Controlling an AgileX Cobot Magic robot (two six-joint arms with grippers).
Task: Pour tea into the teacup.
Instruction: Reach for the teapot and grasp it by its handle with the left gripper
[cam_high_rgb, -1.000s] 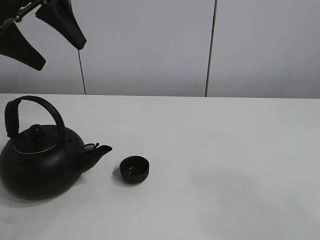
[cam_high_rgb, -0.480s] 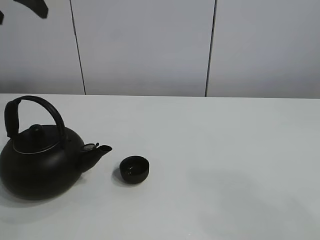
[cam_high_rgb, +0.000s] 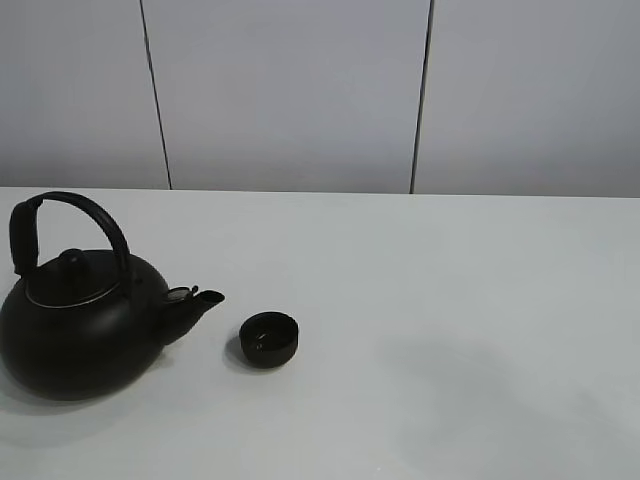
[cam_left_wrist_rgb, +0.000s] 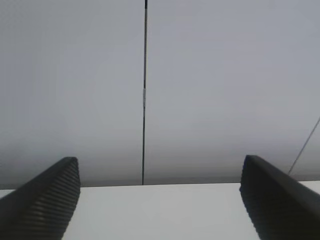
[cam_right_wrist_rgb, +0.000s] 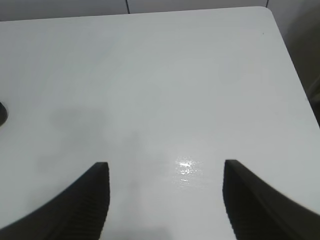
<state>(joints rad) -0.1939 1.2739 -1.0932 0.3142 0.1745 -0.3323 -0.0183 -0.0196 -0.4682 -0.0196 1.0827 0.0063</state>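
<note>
Teacup (cam_high_rgb: 269, 339): one. It is small, round and black. It sits on the table, left of the middle in the high view.
Teapot (cam_high_rgb: 80, 335): one. It is big, round and black, with a curved handle on top and its lid on. It stands upright on the left side of the table.
Spout (cam_high_rgb: 200, 300): one, on the teapot. It points at the teacup and ends just beside it, not touching.
Table (cam_high_rgb: 450, 300): one, white.
Wall (cam_high_rgb: 290, 90): grey, behind the table, with two thin dark lines going down it.
My pincers: two.
My left pincer (cam_left_wrist_rgb: 160, 161): its two fingers are far apart and I hold nothing. It faces the wall and the far edge of the table. The high view does not show it.
My right pincer (cam_right_wrist_rgb: 165, 164): its two fingers are apart too, with only white table between them. The high view does not show it.
What is different: one second ago my left pincer showed in the top left corner of the high view. Half a second ago only a bit of it showed. Now it is gone from there. The teacup and the teapot are in the same spots as before.
</note>
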